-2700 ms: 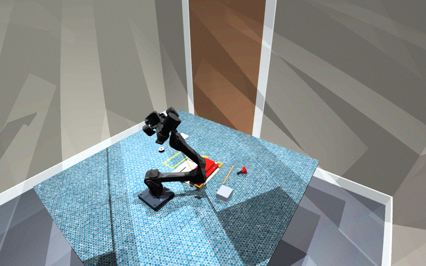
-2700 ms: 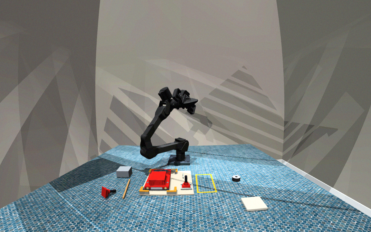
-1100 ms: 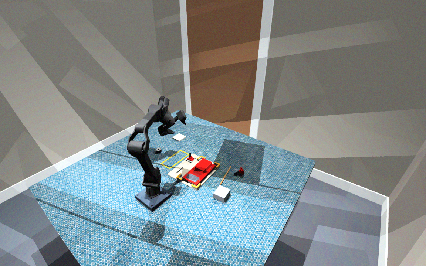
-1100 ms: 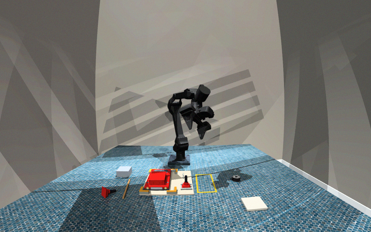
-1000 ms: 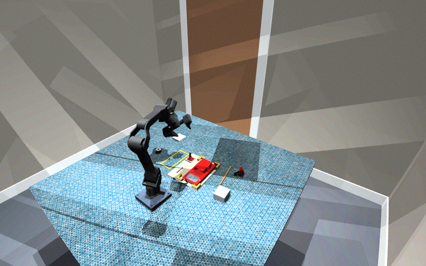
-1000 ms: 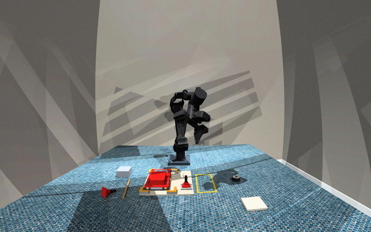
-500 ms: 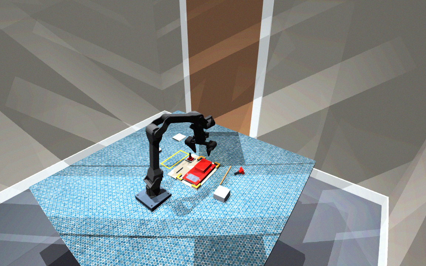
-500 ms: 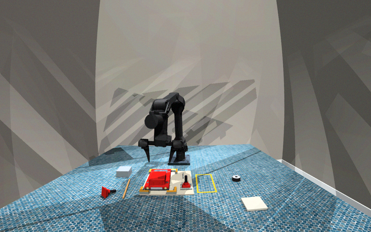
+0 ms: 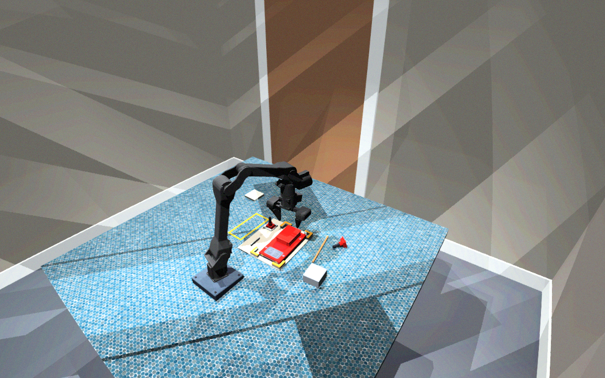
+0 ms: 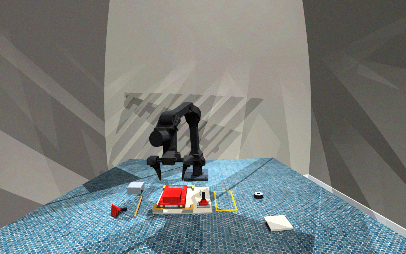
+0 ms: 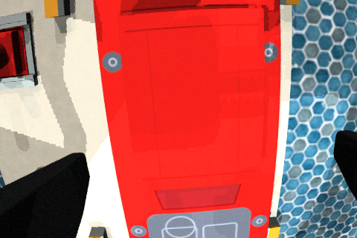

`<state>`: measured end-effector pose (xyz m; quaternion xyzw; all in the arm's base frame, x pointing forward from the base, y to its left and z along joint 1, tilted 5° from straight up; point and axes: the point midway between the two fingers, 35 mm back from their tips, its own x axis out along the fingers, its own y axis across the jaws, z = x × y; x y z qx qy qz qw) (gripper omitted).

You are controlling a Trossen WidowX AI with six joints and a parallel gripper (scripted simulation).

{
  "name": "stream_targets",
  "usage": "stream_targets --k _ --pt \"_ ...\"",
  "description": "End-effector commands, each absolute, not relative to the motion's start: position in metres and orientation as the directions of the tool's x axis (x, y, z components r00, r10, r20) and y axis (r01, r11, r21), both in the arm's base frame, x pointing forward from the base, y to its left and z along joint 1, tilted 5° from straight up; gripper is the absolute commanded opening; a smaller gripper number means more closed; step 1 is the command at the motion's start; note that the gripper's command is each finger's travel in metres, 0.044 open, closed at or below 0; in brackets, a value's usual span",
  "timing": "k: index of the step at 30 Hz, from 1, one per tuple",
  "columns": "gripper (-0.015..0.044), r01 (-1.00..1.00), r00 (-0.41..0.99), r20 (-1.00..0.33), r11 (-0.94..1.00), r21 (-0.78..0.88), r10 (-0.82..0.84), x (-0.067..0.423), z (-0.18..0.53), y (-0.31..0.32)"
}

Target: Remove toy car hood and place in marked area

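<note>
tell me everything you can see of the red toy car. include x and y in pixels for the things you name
The red toy car (image 9: 280,249) (image 10: 174,197) (image 11: 186,100) sits upright on a cream board (image 9: 247,246) (image 10: 204,189) (image 11: 89,104), between yellow-orange corner brackets. Its boxy, smooth body looks like plastic: a raised block on top, round grey discs at the sides, a grey panel with line markings, and a pale grille between two yellowish lights. The open hand (image 9: 289,221) (image 10: 171,179) hovers above, not touching it.

We see one red car (image 9: 280,249) (image 10: 171,199) (image 11: 178,100), two red things with black handles (image 9: 270,225) (image 10: 203,203) (image 11: 16,52), one stick (image 9: 320,249) (image 10: 138,206), one gray box (image 9: 314,274) (image 10: 135,188), one flat white square (image 9: 253,193) (image 10: 278,223), one little ring (image 10: 258,197) and one yellow outline (image 9: 242,223) (image 10: 226,210).
</note>
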<state>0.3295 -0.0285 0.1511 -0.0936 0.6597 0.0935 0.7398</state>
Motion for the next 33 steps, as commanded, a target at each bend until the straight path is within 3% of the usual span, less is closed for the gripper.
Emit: stream_targets --k 1,33 --pt "0.044 -0.256 0.111 -0.994 0.967 -0.009 0.02 0.33 0.147 -0.028" --pt "0.044 -0.256 0.111 -0.994 0.967 -0.009 0.02 0.334 0.12 -0.027"
